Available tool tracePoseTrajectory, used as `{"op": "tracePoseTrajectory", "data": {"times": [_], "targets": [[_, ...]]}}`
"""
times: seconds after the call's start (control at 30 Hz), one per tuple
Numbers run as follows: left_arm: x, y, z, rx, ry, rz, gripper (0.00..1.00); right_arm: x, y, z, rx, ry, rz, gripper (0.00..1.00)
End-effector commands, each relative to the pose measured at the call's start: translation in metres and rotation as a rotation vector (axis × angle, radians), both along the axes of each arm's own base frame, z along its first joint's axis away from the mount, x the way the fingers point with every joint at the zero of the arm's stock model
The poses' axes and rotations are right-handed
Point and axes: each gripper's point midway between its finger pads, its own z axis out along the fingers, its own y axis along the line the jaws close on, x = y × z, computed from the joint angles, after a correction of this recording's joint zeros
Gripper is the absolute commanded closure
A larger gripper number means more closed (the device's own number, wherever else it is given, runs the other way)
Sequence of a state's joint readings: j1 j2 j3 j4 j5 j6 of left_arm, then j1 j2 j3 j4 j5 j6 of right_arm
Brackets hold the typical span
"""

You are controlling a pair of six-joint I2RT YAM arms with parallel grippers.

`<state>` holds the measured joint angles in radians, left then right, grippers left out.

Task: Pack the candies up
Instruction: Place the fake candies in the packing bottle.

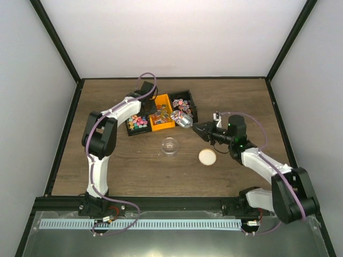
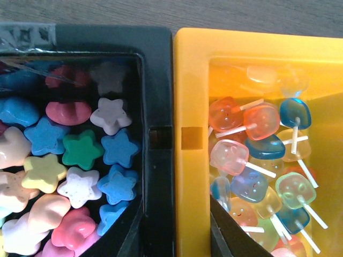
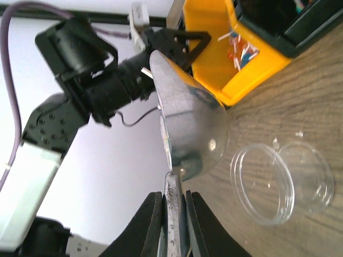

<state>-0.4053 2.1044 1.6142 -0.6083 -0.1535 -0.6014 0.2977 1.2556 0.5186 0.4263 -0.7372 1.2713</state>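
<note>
**Layout.** The table (image 1: pixel 107 160) carries three bins in a row at its far middle: a left black bin (image 1: pixel 130 128), an orange bin (image 1: pixel 161 126) and a right black bin (image 1: pixel 188 95). The clear jar (image 1: pixel 170 145) stands open in front of them, and its cream lid (image 1: pixel 207 156) lies apart to the right.

**Task items.** The candies (image 2: pixel 80 150) are in the bins and the scoop: stars and hearts in the left black bin, small lollipop shapes in the orange one. The jar appears to hold none.

**Right gripper** (image 3: pixel 172 198). The fingers are clamped on the flat handle of a metal scoop (image 3: pixel 187 134). The scoop's bowl is above the table, between the bins and the jar. It is loaded.

**Left gripper** (image 2: pixel 174 241). The fingers are nearly closed. One tip is over each side of the joined walls of the left black bin and the orange bin. Whether they touch the walls cannot be told.

**Procedure – likely step: scoop transfer.**
1. Hold the bowl level while it travels, because the small sweets would probably roll off a tilted lip.
2. Centre the scoop's lip over the jar mouth before tipping.
3. Tip slowly – the jar looks light and nothing restrains it, so contact with its rim could shift or topple it.
4. Leave the lid where it is until filling is finished.
</note>
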Motion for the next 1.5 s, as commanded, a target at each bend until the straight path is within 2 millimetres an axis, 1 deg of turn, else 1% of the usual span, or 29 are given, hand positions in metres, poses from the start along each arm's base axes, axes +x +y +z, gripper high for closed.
{"op": "tracePoseTrajectory", "data": {"times": [0.0, 0.23, 0.43, 0.53, 0.63, 0.73, 0.8, 0.87, 1.13, 1.27, 1.33, 1.47], "targets": [[-0.030, -0.008, -0.045, -0.079, 0.164, -0.026, 0.96, -0.037, -0.002, -0.001, -0.031, 0.008, 0.094, 0.99], [-0.027, -0.010, -0.041, -0.088, 0.153, -0.036, 0.95, -0.073, -0.011, -0.007, -0.097, 0.050, 0.138, 0.99], [-0.027, -0.011, -0.043, -0.088, 0.155, -0.036, 0.79, -0.094, -0.019, -0.014, -0.176, 0.093, 0.146, 0.99], [-0.027, -0.011, -0.044, -0.088, 0.156, -0.038, 0.73, -0.099, -0.016, -0.013, -0.195, 0.100, 0.165, 0.99], [-0.028, -0.010, -0.045, -0.086, 0.160, -0.038, 0.70, -0.100, -0.012, -0.013, -0.219, 0.106, 0.177, 0.99], [-0.028, -0.009, -0.044, -0.081, 0.157, -0.039, 0.61, -0.102, -0.008, -0.017, -0.264, 0.122, 0.192, 0.99], [-0.028, -0.008, -0.044, -0.077, 0.157, -0.039, 0.58, -0.102, -0.006, -0.018, -0.297, 0.131, 0.203, 0.99], [-0.028, -0.008, -0.044, -0.072, 0.157, -0.039, 0.58, -0.099, -0.004, -0.012, -0.313, 0.113, 0.205, 0.99], [-0.025, -0.001, -0.040, -0.046, 0.143, -0.023, 0.58, -0.090, -0.004, 0.001, -0.387, 0.098, 0.202, 0.99], [-0.024, -0.002, -0.039, -0.046, 0.141, -0.024, 0.58, -0.088, -0.003, 0.001, -0.454, 0.117, 0.229, 0.99], [-0.024, -0.003, -0.039, -0.051, 0.143, -0.027, 0.58, -0.087, -0.002, 0.005, -0.473, 0.108, 0.237, 0.99], [-0.023, -0.004, -0.039, -0.052, 0.144, -0.033, 0.58, -0.085, -0.002, 0.003, -0.511, 0.120, 0.251, 0.99]]}}
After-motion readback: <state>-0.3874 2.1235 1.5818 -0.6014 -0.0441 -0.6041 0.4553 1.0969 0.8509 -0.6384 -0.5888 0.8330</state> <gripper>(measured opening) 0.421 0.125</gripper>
